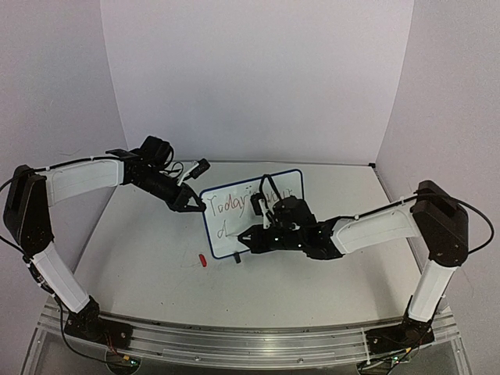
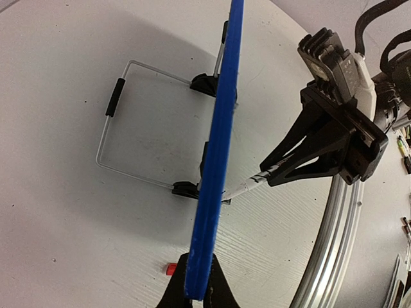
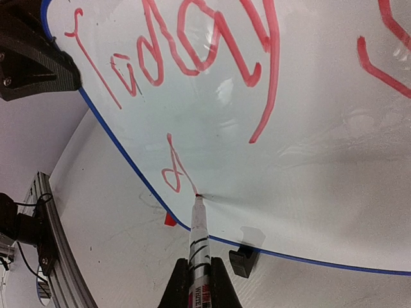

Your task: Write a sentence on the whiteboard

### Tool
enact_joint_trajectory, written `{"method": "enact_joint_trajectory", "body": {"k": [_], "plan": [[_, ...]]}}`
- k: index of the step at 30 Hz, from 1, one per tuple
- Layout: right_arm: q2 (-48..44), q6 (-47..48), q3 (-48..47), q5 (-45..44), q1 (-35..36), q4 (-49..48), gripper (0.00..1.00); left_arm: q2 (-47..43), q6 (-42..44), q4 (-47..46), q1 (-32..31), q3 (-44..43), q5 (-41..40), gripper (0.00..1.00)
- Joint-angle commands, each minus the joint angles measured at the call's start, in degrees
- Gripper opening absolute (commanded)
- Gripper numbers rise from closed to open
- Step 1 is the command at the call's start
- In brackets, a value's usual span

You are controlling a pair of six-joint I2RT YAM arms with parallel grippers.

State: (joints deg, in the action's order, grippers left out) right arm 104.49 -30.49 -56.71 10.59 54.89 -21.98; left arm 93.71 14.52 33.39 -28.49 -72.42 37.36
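The whiteboard point(image 1: 234, 223) stands tilted on the table, blue-framed, with a black foot point(image 3: 244, 260). The sentence point(image 3: 186, 51) reads "Today" plus further red strokes on the top line, and a lone "d" point(image 3: 173, 170) starts the second line. My right gripper point(image 3: 199, 282) is shut on a white marker point(image 3: 199, 244) whose tip touches the board just right of the "d". It also shows in the top view point(image 1: 244, 238). My left gripper point(image 2: 198, 292) is shut on the board's blue edge point(image 2: 218, 154) at its upper left corner point(image 1: 197, 206).
A red marker cap point(image 1: 201, 260) lies on the table just in front of the board's lower left corner. A wire stand point(image 2: 115, 96) props the board from behind. The aluminium rail point(image 3: 51, 256) runs along the table's near edge.
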Motion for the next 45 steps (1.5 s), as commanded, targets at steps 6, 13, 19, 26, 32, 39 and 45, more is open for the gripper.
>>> {"method": "enact_joint_trajectory", "body": {"k": [6, 13, 19, 26, 32, 39, 45], "plan": [[-5.2, 0.5, 2.8, -2.8, -0.3, -0.9, 0.0, 1.1, 0.6, 0.5, -1.1, -0.4, -3.8, 0.0], [-8.3, 0.5, 4.2, -3.1, -0.3, -1.3, 0.0, 1.0, 0.6, 0.6, -1.1, -0.4, -3.9, 0.0], [-5.8, 0.4, 2.7, -3.3, -0.4, -1.3, 0.0, 1.2, 0.6, 0.5, -1.1, -0.4, -3.9, 0.0], [-3.7, 0.5, 0.8, -3.8, -0.4, -1.3, 0.0, 1.3, 0.6, 0.5, -1.1, -0.4, -4.0, 0.0], [-3.1, 0.3, 0.1, -4.7, -0.7, -1.3, 0.0, 1.4, 0.6, 0.6, -1.1, -0.4, -3.9, 0.0], [-1.9, 0.4, -1.0, -3.8, -1.1, -1.3, 0.0, 1.4, 0.6, 0.6, -1.1, -0.4, -3.9, 0.0], [-0.6, 0.8, -1.6, -1.5, -1.1, -1.3, 0.0, 1.5, 0.6, 0.7, -1.1, -0.4, -3.9, 0.0]]}}
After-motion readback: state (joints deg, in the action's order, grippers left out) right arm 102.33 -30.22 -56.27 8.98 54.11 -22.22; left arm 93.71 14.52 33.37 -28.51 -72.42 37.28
